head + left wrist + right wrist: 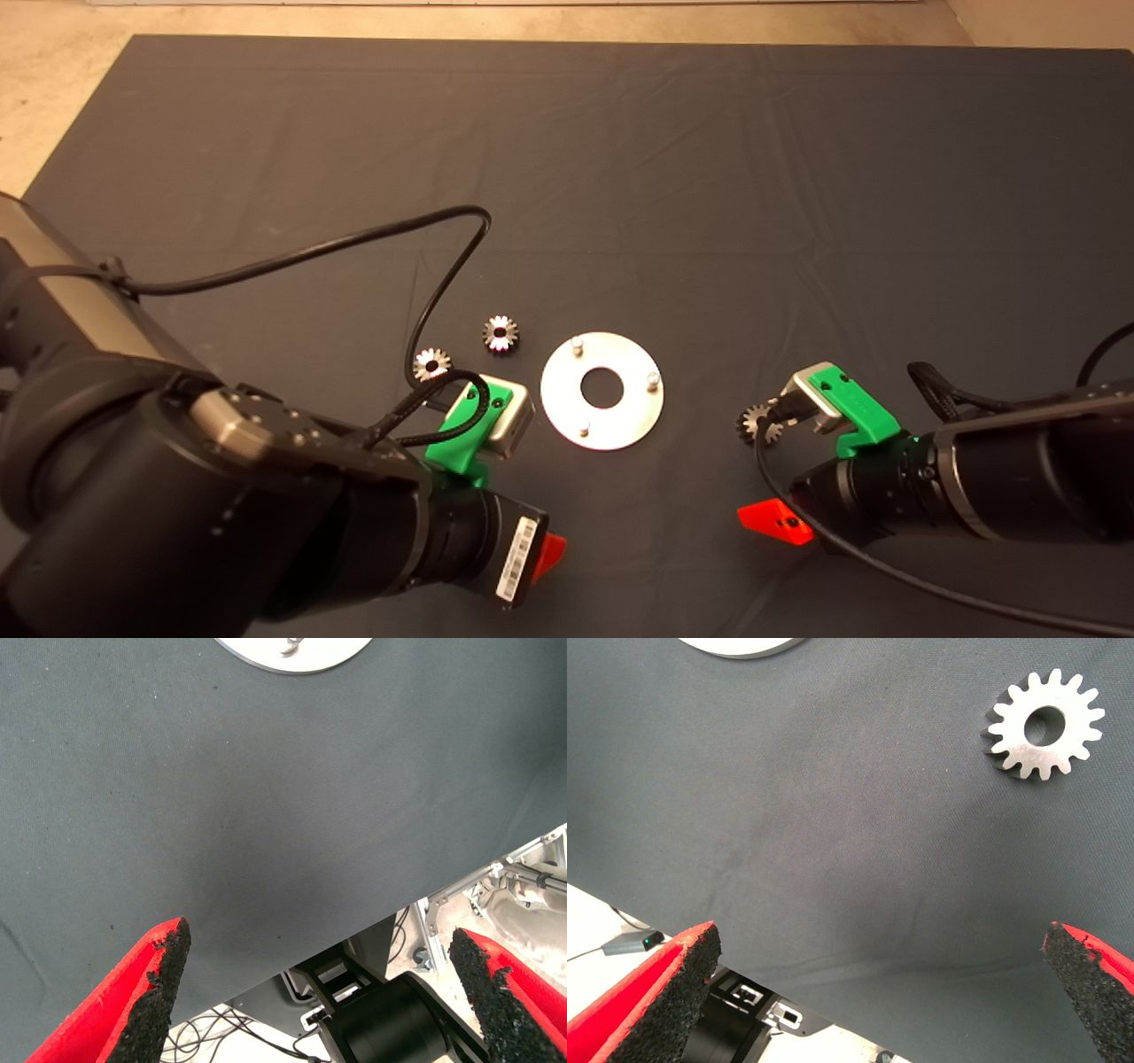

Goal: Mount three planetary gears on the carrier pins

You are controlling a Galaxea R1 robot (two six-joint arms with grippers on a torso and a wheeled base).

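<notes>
Red-fingered black grippers, left (323, 992) and right (877, 992), hover spread wide and empty near the mat's front edge. Beyond them, three small shiny steel gears (500, 334) lie loose around the flat round silver plate (620, 424), its three short silvery pins (577, 342) bare. A slightly tilted gear could jam on a pin.

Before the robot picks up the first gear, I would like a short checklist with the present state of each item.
1. Three carrier pins free on the round plate: ok.
2. All three planetary gears flat on the mat, none installed: ok.
3. Right gripper open, empty: ok.
4. Left gripper open, empty: ok.
5. Gear lies between the right gripper's fingers: not ok, it sits off to one side.
6. Cable clear of the nearest gear: cannot tell.
</notes>
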